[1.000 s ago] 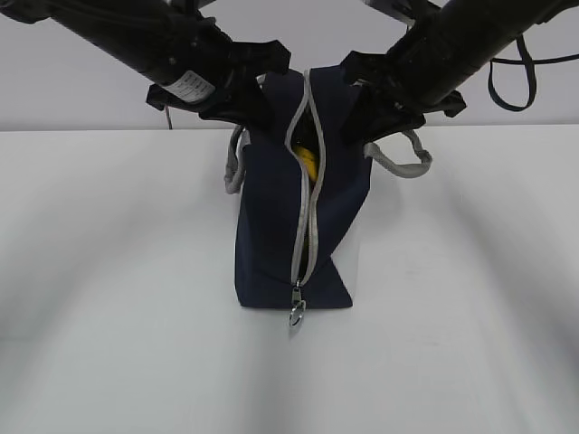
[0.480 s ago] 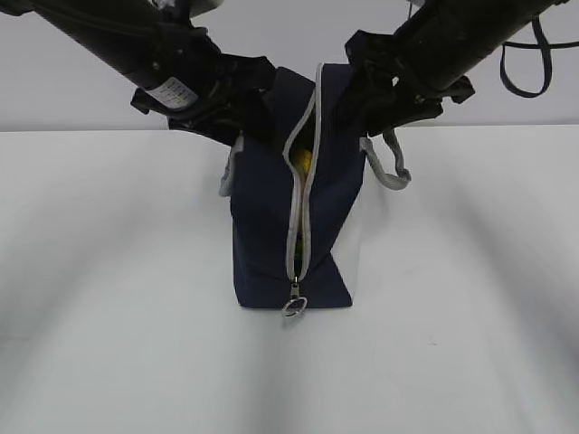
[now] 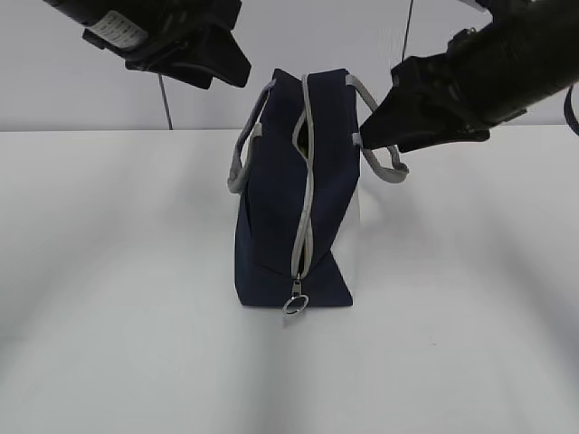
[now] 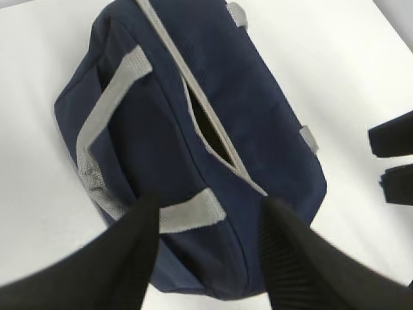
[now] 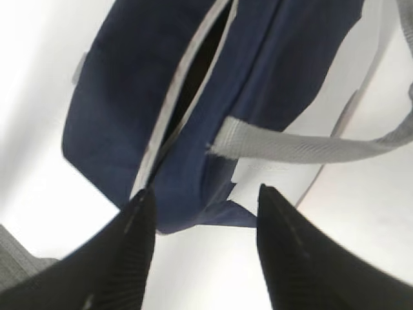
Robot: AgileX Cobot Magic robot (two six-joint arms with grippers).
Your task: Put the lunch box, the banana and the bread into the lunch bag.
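The navy lunch bag [image 3: 271, 226] stands on the white table, its grey zipper [image 3: 303, 208] parted into a narrow dark slit along the top, the ring pull [image 3: 295, 306] at the near end. The lunch box, banana and bread are hidden. My left gripper [image 3: 237, 70] hangs open above and left of the bag, touching nothing. In the left wrist view the bag [image 4: 161, 129] lies below the open left gripper [image 4: 210, 200]. My right gripper [image 3: 373, 134] is open beside the right handle [image 3: 387, 170]. The right wrist view has the bag [image 5: 129, 97] beyond the empty right gripper [image 5: 203, 192].
The bag's left grey handle [image 3: 241, 167] droops down its side. A thin cable [image 3: 166, 101] runs down the grey back wall. White table [image 3: 109, 271] spreads all around the bag. The other arm's black tips [image 4: 393, 158] show at the left wrist view's right edge.
Both grippers were shut on the bag's top edges, spreading its mouth. They have opened, let go and drawn up and outward. The mouth has narrowed and the yellow glimpse inside is gone.
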